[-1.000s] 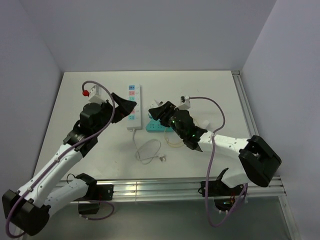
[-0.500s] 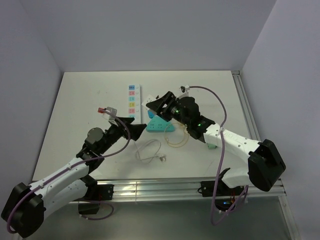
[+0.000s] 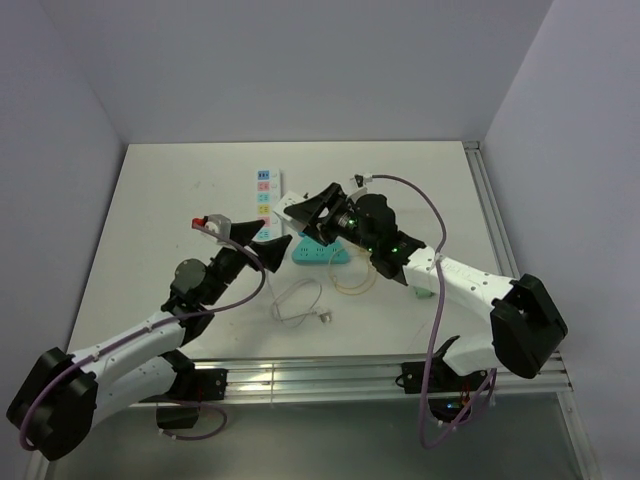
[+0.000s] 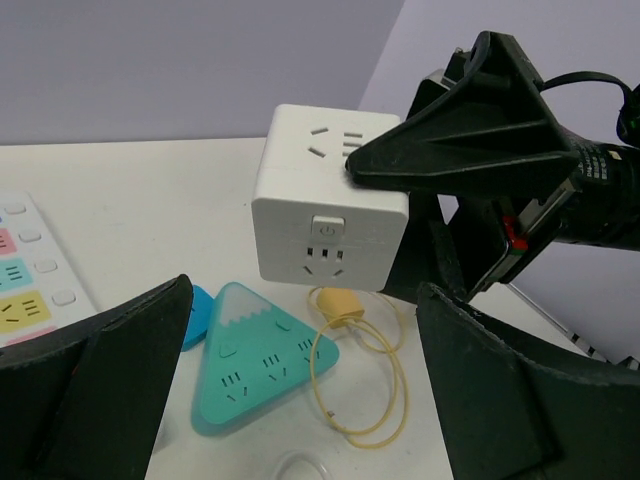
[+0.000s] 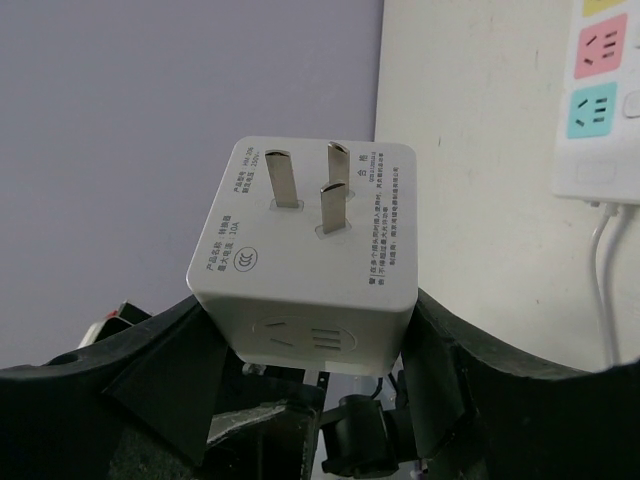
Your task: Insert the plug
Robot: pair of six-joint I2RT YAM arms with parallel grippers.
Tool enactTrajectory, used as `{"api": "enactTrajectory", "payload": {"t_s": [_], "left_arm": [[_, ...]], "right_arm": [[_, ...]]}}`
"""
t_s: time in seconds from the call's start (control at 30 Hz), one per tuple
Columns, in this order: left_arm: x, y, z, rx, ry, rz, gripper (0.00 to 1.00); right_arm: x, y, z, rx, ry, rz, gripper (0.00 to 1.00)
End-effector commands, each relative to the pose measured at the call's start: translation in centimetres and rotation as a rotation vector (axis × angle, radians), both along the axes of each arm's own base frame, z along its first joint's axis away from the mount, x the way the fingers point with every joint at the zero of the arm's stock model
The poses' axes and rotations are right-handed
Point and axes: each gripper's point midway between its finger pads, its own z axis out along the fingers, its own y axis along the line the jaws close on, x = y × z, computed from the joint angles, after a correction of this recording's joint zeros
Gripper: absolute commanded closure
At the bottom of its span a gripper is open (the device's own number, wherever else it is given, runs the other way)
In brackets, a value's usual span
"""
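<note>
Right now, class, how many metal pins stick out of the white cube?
3, all on the cube, on its plug face: one pin at the left, one at the upper right, one lower, between them. None looks hidden.

- Your white surface point(image 3: 160, 200) fills the middle of the top view.
- On it, upper centre, you see a white power strip point(image 3: 265, 190) with coloured sockets, lying lengthwise away from the arm bases.
- Just to its lower right lies a teal triangular socket block point(image 3: 320, 254).
- Touching that block's lower right side is a looped yellow cord point(image 4: 337, 301).
- Below the strip you have a coiled thin white cable point(image 3: 322, 317).
</note>
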Motion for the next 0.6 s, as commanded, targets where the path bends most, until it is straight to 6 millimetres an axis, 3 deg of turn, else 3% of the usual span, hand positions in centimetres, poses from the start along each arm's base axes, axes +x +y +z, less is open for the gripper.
{"api": "enactTrajectory", "payload": {"t_s": [0.0, 0.23, 0.57], "left_arm": [[0.4, 0.3, 2.7, -0.031, -0.096, 0.036, 0.0], [0.9, 0.0, 3.7, -0.039, -0.117, 0.04, 0.0], [2.0, -0.8, 3.3, -0.009, -0.102, 0.04, 0.03]], "right_arm": [[-0.4, 1.2, 3.8, 0.094, -0.069, 0.037, 0.78], [-0.7, 2.0, 3.5, 0.098, -0.058, 0.045, 0.78], [-1.2, 2.8, 3.5, 0.104, -0.046, 0.054, 0.78]]}}
